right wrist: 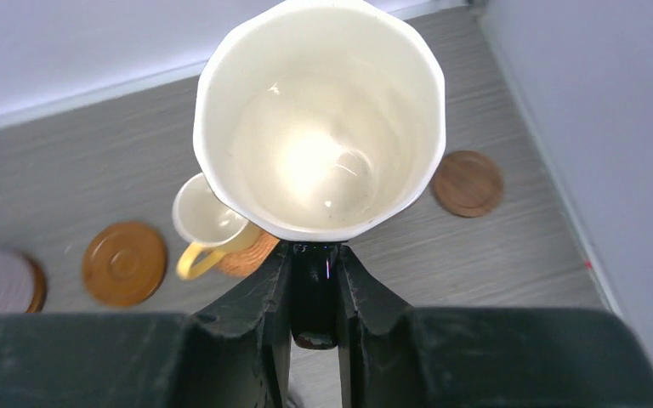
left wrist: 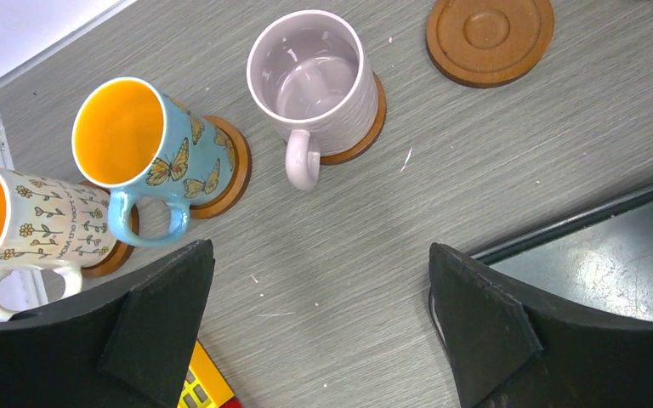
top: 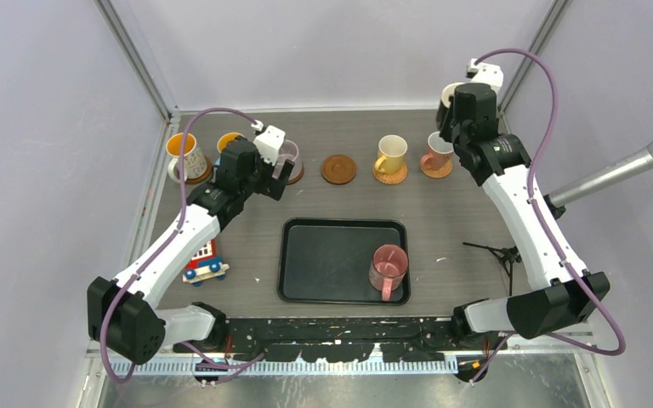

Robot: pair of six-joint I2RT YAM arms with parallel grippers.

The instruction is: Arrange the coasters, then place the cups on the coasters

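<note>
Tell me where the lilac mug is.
Left wrist view: the lilac mug stands on a coaster in the back row, left of centre, between the blue butterfly mug and a bare coaster.

The left arm is stretched forward and bent inward at the elbow, and its claw (left wrist: 319,255) is held spread wide with nothing gripped. The right arm is extended towards the far right corner, and its claw (right wrist: 315,255) is clamped on a raised, upright cream cup (right wrist: 319,119).

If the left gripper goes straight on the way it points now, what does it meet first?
Probably the bare table, just short of the lilac mug; depth is unclear.
</note>
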